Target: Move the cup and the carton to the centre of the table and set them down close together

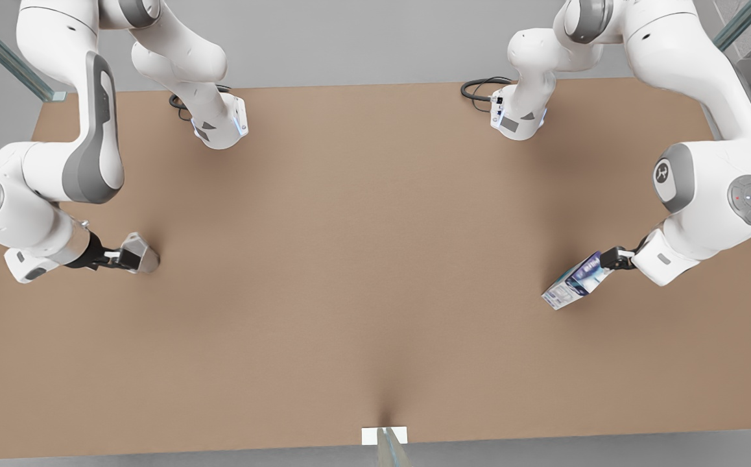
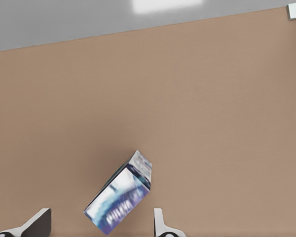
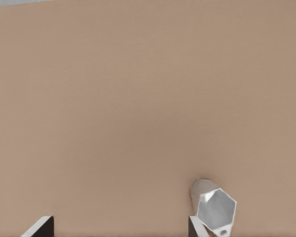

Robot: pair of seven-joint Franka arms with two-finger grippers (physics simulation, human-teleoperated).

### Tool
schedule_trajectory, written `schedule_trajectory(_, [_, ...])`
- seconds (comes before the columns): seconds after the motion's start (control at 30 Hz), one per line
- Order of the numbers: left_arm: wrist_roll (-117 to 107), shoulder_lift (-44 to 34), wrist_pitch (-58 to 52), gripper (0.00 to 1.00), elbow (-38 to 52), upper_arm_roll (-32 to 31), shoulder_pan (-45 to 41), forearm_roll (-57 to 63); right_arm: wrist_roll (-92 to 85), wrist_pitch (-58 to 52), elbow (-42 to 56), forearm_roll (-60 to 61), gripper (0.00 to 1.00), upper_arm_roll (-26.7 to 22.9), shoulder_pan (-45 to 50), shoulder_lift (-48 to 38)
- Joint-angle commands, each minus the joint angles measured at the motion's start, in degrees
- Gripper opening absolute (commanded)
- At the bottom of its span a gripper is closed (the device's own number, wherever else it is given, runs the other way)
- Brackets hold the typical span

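While the small silvery-grey, glassy tapered cup [image 1: 141,254] is lying near the edge of the large tan-brown matte table [image 1: 375,194] at the front view's left, the small white rectangular carton with blue and purple printing [image 1: 573,282] is sitting tilted near the opposite edge, at the front view's right. Both items are resting well apart from each other and well away from the table's centre, so neither transfer is showing as done. In my judgement the task is standing at its start: both items are awaiting a secure grasp, carriage to the centre and placement close together. The right gripper [image 1: 122,257] is reaching in low at the cup, and in the right wrist view its fingers [image 3: 195,227] are standing wide apart. The cup [image 3: 214,207] is lying with its rim facing the camera, against the outer side of one finger rather than in the gap, so nothing is being clamped. The left gripper [image 1: 612,258] is bearing on the near end of the carton. In the left wrist view its fingers [image 2: 160,222] are likewise spread wide, with the carton [image 2: 119,193] lying askew between them. I cannot tell whether either finger is touching it.
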Motion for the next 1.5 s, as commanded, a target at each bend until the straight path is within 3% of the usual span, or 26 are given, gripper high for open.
schedule_trajectory(0.0, [0.0, 0.0, 0.0, 1.0, 0.0, 0.0, 0.0, 0.1, 0.4, 0.0, 0.0, 0.0, 1.0, 0.0, -0.1, 0.0])
schedule_trajectory(0.3, [0.5, 0.6, 0.0, 1.0, 0.0, 0.0, 0.0, 0.1, -2.3, 1.5, -13.8, 0.2, 1.0, 0.0, -0.9, -2.6])
schedule_trajectory(0.53, [2.9, 1.6, -0.3, 1.0, -0.4, -0.1, 0.0, -0.3, -4.7, 20.0, -27.3, 1.1, 1.0, -3.1, -3.9, -2.6])
schedule_trajectory(0.63, [2.8, 1.6, -0.4, 1.0, -0.4, -0.1, -0.2, -0.3, -5.6, 21.3, -30.8, 1.4, 1.0, -3.7, -4.0, -3.3])
schedule_trajectory(0.87, [2.9, 2.7, -0.9, 1.0, -0.5, -0.1, -0.2, -0.4, -11.5, 31.5, -33.2, 0.9, 1.0, -4.0, -5.4, 2.1])
schedule_trajectory(1.37, [2.9, 2.9, -0.9, 1.0, -0.4, -0.1, -0.3, -0.4, -15.0, 31.5, -37.9, 0.7, 1.0, -4.8, -8.0, 2.4])
schedule_trajectory(1.47, [2.8, 2.9, -0.9, 1.0, -0.4, -0.1, -0.3, -0.4, -15.6, 35.8, -41.0, 0.7, 1.0, -5.0, -8.2, 2.9])
